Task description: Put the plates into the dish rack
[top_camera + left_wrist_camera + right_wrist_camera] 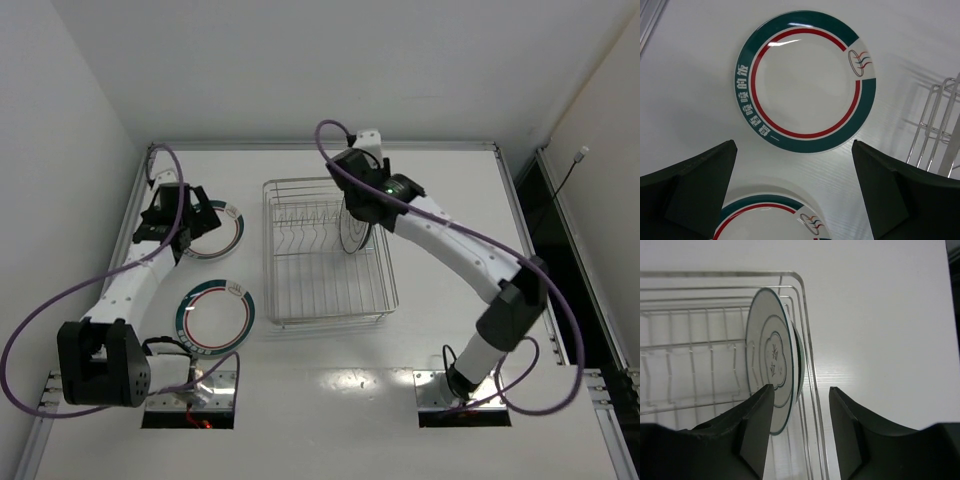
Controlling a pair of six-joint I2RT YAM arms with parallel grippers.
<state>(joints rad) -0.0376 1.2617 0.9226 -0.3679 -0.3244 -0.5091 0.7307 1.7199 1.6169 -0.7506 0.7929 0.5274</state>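
Four plates show in all. Two lie flat on the table [330, 365], and two stand on edge in the single dish rack [300, 285], which sits at the middle of the top view.

The two flat ones are alike, white with a green and red rim band, and both lie left of the rack and close beside it. The upper banded plate [228, 232] is at the left of the frame, partly hidden by the arm. The lower banded plate [215, 320] lies below it, nearer the arm bases, and the two do not touch.

The left claw [794, 147] hangs over the flat plates, released, with its two fingers [695, 190] spread wide.

In the rack's upper right part, a white plate [767, 360] with a faint centre motif stands upright against the wire dividers [710, 365]. A second plate [799, 365], of which only a dark green edge shows, stands close on its right. Whether those two touch cannot be told.

The right claw [801, 388] is over them, released. Its fingers are parted, and the white plate's lower edge is just beside the left-hand finger [757, 430], partly hidden behind it.
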